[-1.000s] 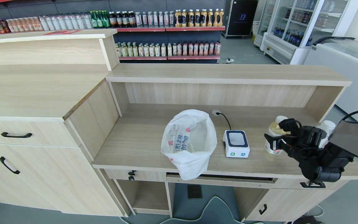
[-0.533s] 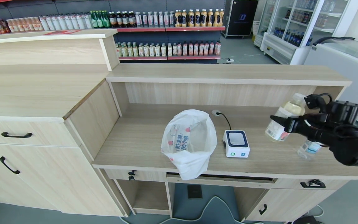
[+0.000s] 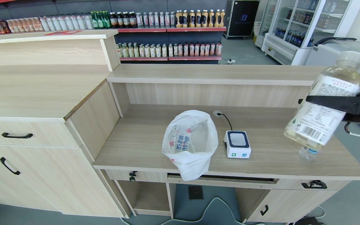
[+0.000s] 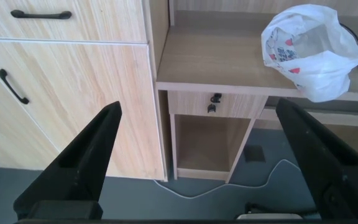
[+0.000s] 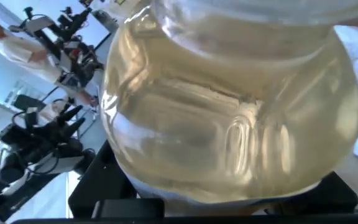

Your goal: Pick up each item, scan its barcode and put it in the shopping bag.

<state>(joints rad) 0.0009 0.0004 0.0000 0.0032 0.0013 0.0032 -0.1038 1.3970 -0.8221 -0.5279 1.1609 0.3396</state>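
A: Left gripper [image 4: 197,106] is spread wide and empty, high in front of the counter's [image 4: 210,59] left part.
B: Right?
A: Right gripper [image 3: 327,104] is clamped on the bottle [image 3: 316,125]. A second ago it stood on the counter. Now it's lifted high and tilted (barcode facing out). Shopping bag [image 3: 190,142] and scanner [image 3: 237,143] sit below-left of that hand.
B: Pick done, scan next. Second bottle [image 3: 308,152] waits right under the held one.

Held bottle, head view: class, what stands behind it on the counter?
The base of a second bottle shows on the counter; the held bottle covers the rest.
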